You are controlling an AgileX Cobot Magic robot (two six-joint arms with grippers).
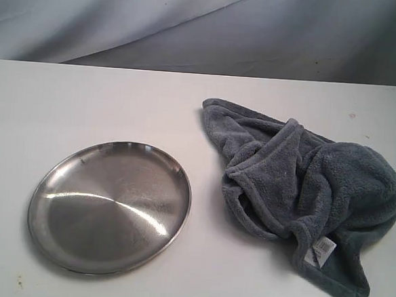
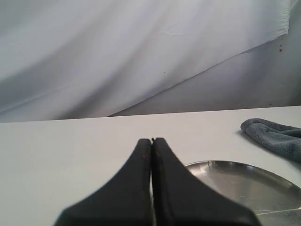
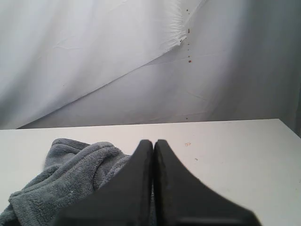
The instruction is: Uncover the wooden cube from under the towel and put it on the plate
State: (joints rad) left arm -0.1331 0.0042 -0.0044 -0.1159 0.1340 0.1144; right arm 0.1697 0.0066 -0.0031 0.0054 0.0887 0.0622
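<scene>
A crumpled blue-grey towel point(image 1: 304, 190) lies bunched on the right of the white table, its white care label point(image 1: 323, 250) showing near the front. The wooden cube is hidden; nothing of it shows. The shiny steel plate point(image 1: 109, 207) lies empty at the front left. Neither gripper appears in the exterior view. My left gripper point(image 2: 152, 140) is shut with nothing in it, held short of the plate point(image 2: 244, 183), with a towel corner point(image 2: 275, 136) beyond. My right gripper point(image 3: 154, 141) is shut and empty, just before the towel point(image 3: 70, 179).
A creased white backdrop point(image 1: 193, 26) hangs behind the table's far edge. Bare white tabletop point(image 1: 85, 106) stretches behind and around the plate. The table's side edge point(image 3: 289, 129) shows in the right wrist view.
</scene>
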